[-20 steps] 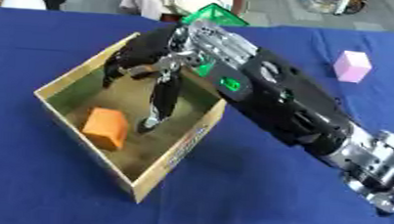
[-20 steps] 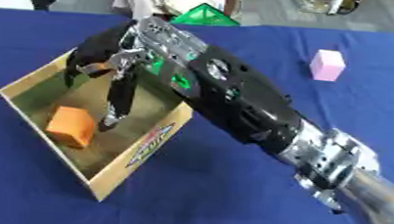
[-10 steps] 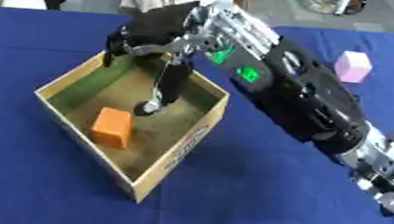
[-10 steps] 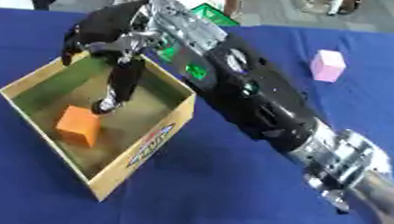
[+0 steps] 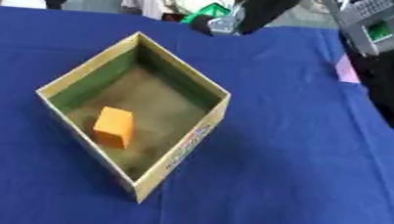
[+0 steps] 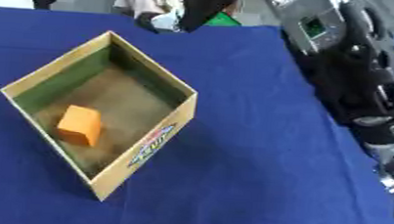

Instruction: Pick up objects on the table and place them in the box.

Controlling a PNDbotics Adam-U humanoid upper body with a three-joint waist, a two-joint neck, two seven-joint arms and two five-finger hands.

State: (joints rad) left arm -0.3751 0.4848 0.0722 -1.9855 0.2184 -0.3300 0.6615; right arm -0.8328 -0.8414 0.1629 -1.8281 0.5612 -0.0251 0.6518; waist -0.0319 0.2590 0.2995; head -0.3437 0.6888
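An orange block (image 5: 114, 126) lies inside the box (image 5: 185, 147), near its left wall. The right hand (image 5: 256, 10) hangs beyond the box's far corner; whether its fingers are open I cannot tell. Only the left eye view shows a pink block (image 5: 347, 70) right of the box, half hidden behind the arm (image 6: 356, 79). A green object (image 5: 208, 11) sits beyond the box.

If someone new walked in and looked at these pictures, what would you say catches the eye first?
The open cardboard box sits left of centre on the blue table, with a bright orange block lying inside on its floor. Along the right edge looms the robot's black right arm, raised clear of the box; its hand shows dark and blurred at the top. A green object sits at the table's far edge.
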